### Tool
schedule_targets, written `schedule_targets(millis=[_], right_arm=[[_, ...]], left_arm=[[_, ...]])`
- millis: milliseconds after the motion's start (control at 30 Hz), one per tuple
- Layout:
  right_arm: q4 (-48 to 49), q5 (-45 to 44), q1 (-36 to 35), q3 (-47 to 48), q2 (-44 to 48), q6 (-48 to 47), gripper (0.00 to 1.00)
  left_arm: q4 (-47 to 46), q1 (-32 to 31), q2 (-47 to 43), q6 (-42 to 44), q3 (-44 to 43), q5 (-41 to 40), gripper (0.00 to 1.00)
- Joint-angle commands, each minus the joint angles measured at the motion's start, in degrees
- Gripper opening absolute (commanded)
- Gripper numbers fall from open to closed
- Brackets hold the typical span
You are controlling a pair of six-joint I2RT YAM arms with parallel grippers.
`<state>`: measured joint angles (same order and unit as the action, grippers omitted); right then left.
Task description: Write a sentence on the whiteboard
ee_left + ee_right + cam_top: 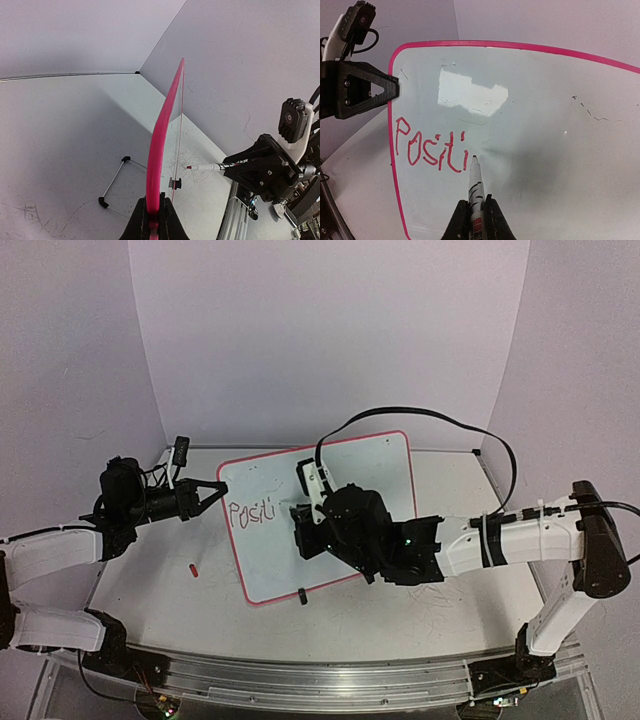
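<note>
A large glossy whiteboard [370,465] with a thin pink rim and rounded corners lies at an angle in the middle of the table. Red marker lettering [430,147] near its left edge reads "Positi", thin and slightly uneven.

The left gripper [152,210] is clamped on the board's left rim, bracing it. The right gripper [476,210] is closed around a slim white marker [476,185], whose barrel points down from the fingers. Its dark tip sits at the board just right of the last "i".

The unwritten part of the line lies to the robot's right of the tip. It runs along the board's long axis, away from the left gripper. The right arm is already over that stretch, so the rest of the writing likely falls to it.

A small black clip foot [302,595] shows at the board's near edge. A small red object [193,567], possibly the marker's cap, lies on the table left of the board.
</note>
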<state>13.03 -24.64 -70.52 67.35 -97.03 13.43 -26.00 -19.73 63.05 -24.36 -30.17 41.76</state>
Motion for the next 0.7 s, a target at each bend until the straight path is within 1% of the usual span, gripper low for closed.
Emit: schedule_targets(millis=[0,167,367,667], right_arm=[[2.52,0.17,0.1,1.06,1.22,-1.34,0.0],[2.85,2.74,0.12,2.17,0.41,-1.55,0.0],[2.88,2.9,0.1,2.93,-0.33,-0.64,0.0],[3.0,-0.77,0.28,1.06,0.95,0.32,0.0]], left_arm=[[-2.29,-0.4,0.1,2.21,-0.88,-0.28,0.0],[-2.26,-0.4,0.04,2.23,-0.85,-0.36,0.0],[-2.27,-0.5,0.15,2.3,-0.85,-0.36,0.0],[-2.28,-0.49,-0.13,2.3,-0.76,-0.36,0.0]])
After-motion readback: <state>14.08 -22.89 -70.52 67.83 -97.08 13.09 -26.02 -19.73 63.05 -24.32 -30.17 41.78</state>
